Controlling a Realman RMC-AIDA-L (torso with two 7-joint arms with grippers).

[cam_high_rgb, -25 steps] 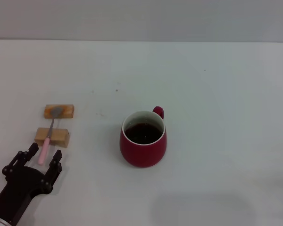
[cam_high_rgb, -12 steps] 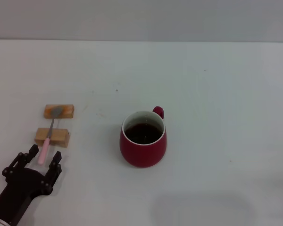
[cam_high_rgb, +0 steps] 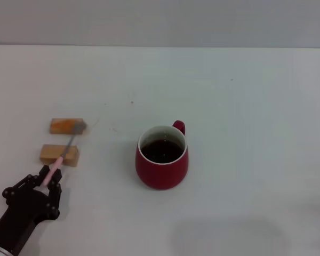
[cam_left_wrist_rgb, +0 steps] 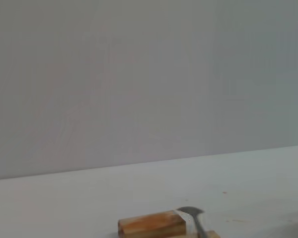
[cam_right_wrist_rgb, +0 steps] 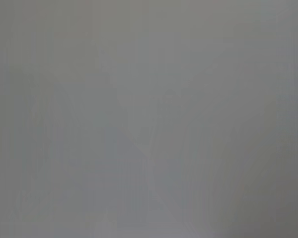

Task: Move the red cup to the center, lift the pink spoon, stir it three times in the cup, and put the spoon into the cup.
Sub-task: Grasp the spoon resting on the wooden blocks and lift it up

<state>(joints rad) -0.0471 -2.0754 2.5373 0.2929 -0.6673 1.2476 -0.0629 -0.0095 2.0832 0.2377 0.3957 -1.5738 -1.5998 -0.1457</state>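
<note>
**L gripper on spoon handle; cup mid-table**

- Far left, near edge: L gripper [cam_high_rgb: 49,178], black, low in head view, arm running off the bottom-left corner. Fingers narrowed onto the pink end of the spoon [cam_high_rgb: 64,154]; handle tip sits between them.
- Spoon lies on a slant: pink handle at the gripper, grey neck crossing the near block [cam_high_rgb: 59,154], bowl resting at the right end of the far block [cam_high_rgb: 67,126]. Whether the handle is raised off the near block, can't tell.
- Blocks: two small tan wood pieces, one behind the other, apart w/ a gap of bare table [cam_high_rgb: 245,106] between. L wrist view shows the far block [cam_left_wrist_rgb: 152,224] w/ the spoon bowl [cam_left_wrist_rgb: 189,213] at its end, plain wall behind.
- Centre: cup [cam_high_rgb: 161,158], dark red, white inside, dark brown liquid. Upright. Loop handle points to the back right. Well apart from spoon and blocks.
- Right: R gripper not in head view. R wrist view is flat grey only.
</note>
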